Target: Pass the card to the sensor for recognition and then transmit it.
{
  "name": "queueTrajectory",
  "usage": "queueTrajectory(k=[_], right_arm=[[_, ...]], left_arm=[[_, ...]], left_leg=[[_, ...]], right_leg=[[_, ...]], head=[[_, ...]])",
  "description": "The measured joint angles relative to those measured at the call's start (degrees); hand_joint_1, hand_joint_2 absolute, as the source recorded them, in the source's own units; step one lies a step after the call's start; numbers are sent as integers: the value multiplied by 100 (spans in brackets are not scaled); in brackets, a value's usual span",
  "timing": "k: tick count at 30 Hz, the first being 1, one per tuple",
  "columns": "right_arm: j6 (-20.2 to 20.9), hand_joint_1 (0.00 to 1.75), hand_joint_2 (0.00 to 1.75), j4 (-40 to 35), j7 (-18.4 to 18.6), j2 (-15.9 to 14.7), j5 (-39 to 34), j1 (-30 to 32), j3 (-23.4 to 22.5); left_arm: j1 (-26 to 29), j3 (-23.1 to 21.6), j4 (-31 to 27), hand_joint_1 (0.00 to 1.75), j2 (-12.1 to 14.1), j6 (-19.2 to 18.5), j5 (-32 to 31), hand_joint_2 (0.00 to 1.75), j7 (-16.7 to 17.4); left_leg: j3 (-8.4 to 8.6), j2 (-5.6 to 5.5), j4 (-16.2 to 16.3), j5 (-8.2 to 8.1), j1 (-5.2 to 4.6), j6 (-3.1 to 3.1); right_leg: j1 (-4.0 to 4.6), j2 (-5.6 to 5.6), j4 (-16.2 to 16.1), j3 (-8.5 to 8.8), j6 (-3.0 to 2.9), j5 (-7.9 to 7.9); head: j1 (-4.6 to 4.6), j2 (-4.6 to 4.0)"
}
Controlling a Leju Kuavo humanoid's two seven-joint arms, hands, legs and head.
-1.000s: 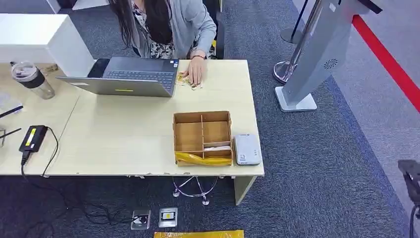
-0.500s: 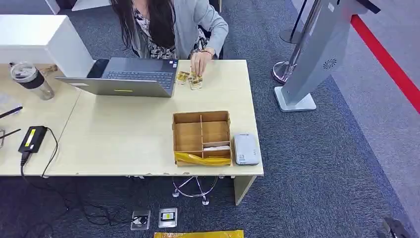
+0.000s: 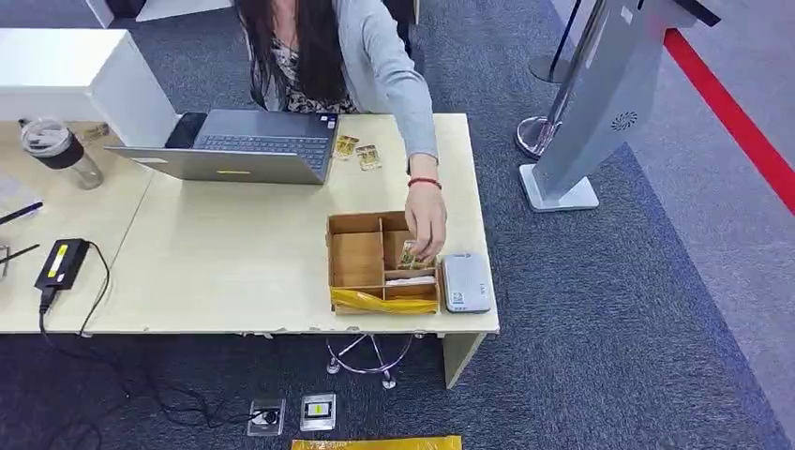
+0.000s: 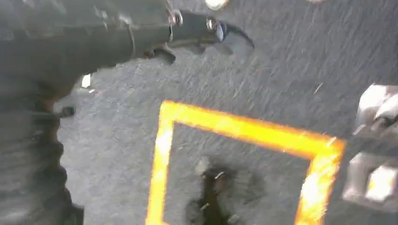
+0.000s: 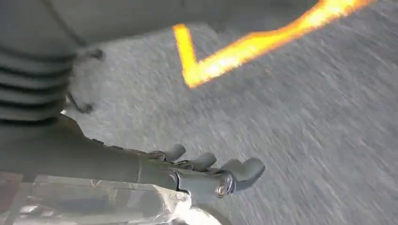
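On the desk [image 3: 234,253], a person's hand [image 3: 427,225] reaches into the cardboard box [image 3: 356,262].

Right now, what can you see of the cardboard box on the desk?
The box is a shallow, open-topped tray of brown cardboard, split by thin cardboard dividers into several compartments. It sits flat near the front edge of the desk, close beside a small white reader on its right. A strip of yellow tape runs along its front wall. Something pale lies in a front compartment. A person's hand reaches into the right rear compartment, holding a small yellowish card there.
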Motion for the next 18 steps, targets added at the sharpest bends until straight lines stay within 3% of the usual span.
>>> queueTrajectory(k=[9, 14, 18], right_arm=[[-142, 0, 0, -293, -419, 884, 129, 502, 430], [-214, 0, 0, -431, -585, 1155, 199, 662, 645], [-214, 0, 0, -439, -590, 1173, 199, 669, 660]], left_arm=[[479, 293, -393, 0, -583, -24, -1221, 0, 54], [635, 430, -544, 0, -786, -39, -1700, 0, 72], [643, 435, -555, 0, -793, -39, -1711, 0, 74]], left_leg=[[6, 5, -1, -7, 3, 2], [7, 7, -1, -7, 3, 2], [8, 7, -1, -7, 3, 2]], right_leg=[[4, 8, 0, 4, -1, -7], [4, 11, -1, 4, -1, -7], [4, 11, -1, 4, -1, -7]], head=[[-15, 0], [-11, 0], [-9, 0]])
